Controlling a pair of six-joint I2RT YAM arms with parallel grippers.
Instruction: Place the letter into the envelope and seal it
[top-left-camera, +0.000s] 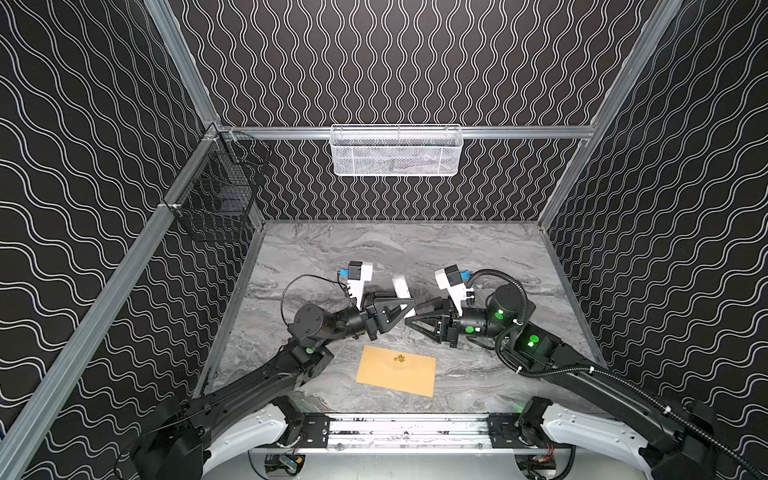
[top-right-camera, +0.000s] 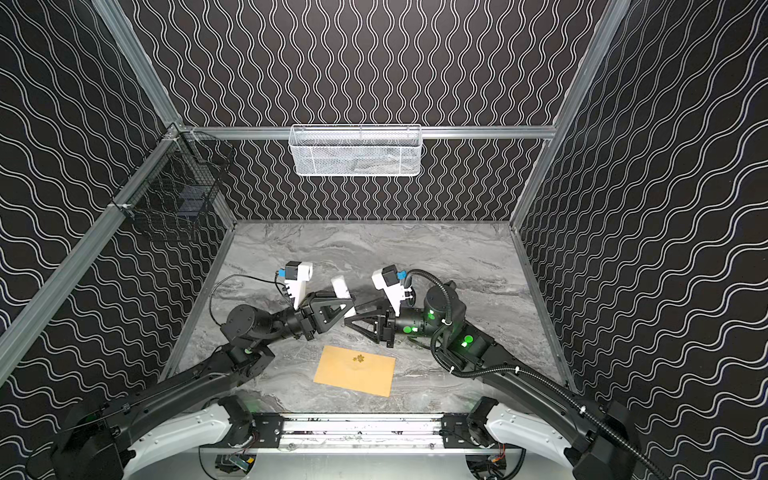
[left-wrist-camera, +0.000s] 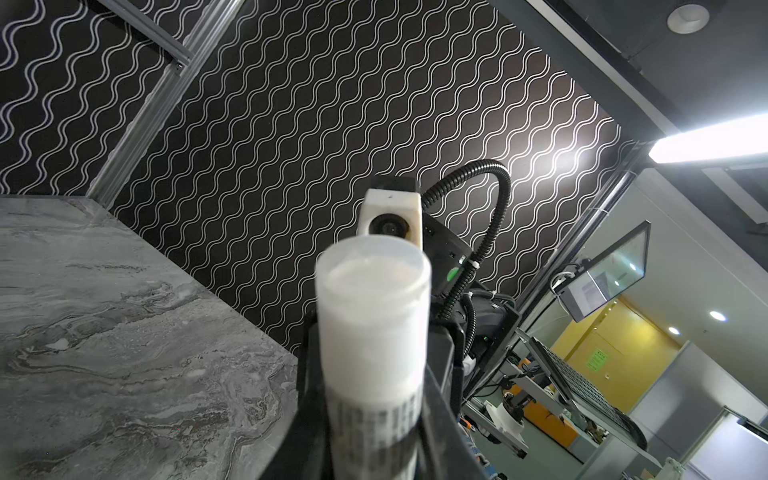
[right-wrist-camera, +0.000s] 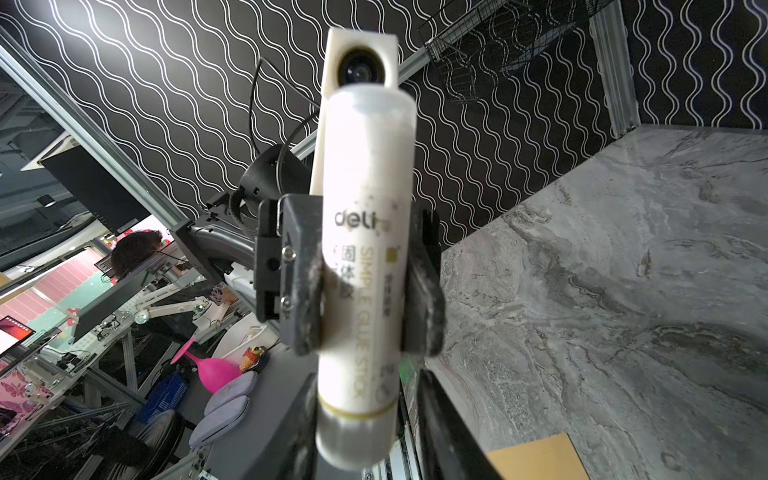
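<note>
Tan envelope (top-left-camera: 397, 371), lying flat, slightly skewed, gold flower mark (top-left-camera: 401, 358) facing up

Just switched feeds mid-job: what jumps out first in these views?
The white glue stick held up over the middle of the table: the left tool clamps its body, and the right tool flanks one end. Nearer the front, the tan envelope lies flat on the table, gold mark up.

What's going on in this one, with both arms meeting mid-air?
The left gripper is clamped on a white glue stick, held above the table. The right gripper has its jaws either side of the stick's gold-ringed end; whether it grips is unclear. The envelope lies flat on the table nearer the robot, untouched. No letter is in view.
</note>
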